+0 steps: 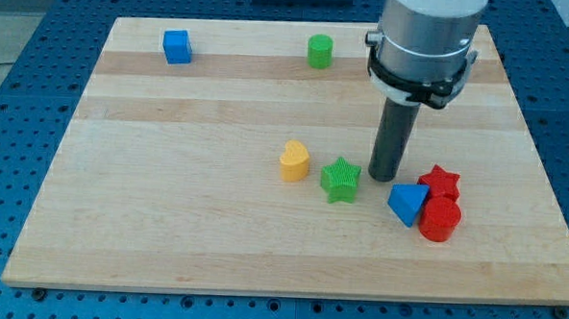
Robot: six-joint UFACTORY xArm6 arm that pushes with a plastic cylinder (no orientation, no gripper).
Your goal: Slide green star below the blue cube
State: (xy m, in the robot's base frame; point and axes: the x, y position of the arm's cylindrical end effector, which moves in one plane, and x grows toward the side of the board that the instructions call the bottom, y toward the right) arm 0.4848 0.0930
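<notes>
Pale wooden worktop (213,243) on a blue perforated bench fills your view. You have no end effector that opens or closes, only a dark rod; my tip (383,175) sits just right of the green star (340,179), near the frame's centre. The blue cube (177,46) lies far off at upper left. You can see a green cylinder (319,51) at top centre, a yellow heart-shaped block (294,161) left of the star, and a blue triangular block (409,202), red star (439,181) and red cylinder (440,220) clustered at the right.

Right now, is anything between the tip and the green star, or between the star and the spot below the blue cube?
Nothing between the tip and the star. My tip sits just right of the green star. The yellow block lies in the path toward the blue cube.
</notes>
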